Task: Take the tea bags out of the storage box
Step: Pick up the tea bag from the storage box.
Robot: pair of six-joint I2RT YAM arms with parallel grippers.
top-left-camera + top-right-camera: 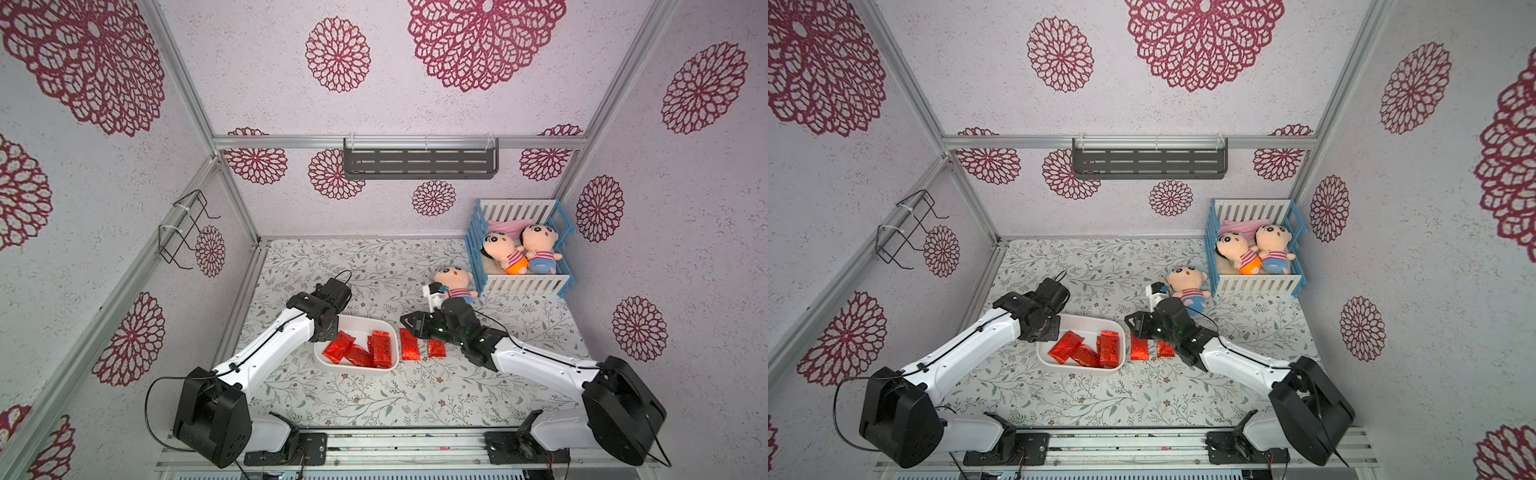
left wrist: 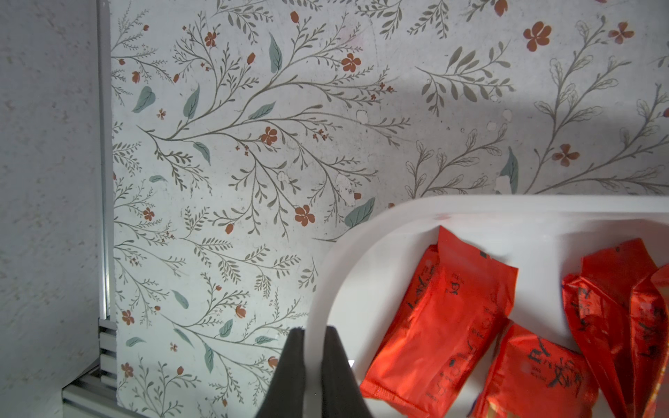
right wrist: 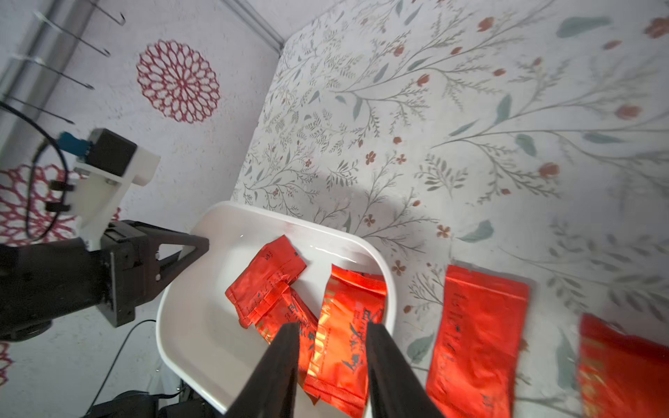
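left gripper (image 2: 314,334) pinching storage box (image 2: 506,206), tea bags (image 2: 445,307) inside

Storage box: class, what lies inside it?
Four red tea bags, partly overlapping, lie in the storage box. Their overlapped parts and the floor beneath them are covered.
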